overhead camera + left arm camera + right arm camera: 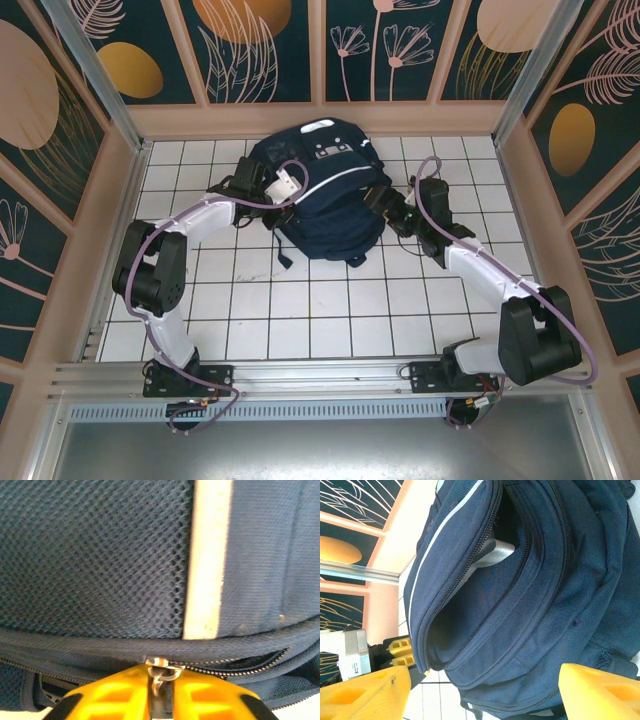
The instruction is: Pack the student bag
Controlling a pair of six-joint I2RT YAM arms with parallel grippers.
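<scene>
Closer — zipper pull point(161, 666) in left hand point(160, 686)

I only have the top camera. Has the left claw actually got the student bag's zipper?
Observer: Yes. The left wrist view shows the left claw pinched on the metal zipper pull, under the white stripe of the student bag.
Operator: Is any compartment open?
Observer: Yes, the right wrist view shows one compartment gaping, with something silver-grey inside.
Operator: And the right claw?
Observer: The right claw is wide open, facing that opening.
</scene>
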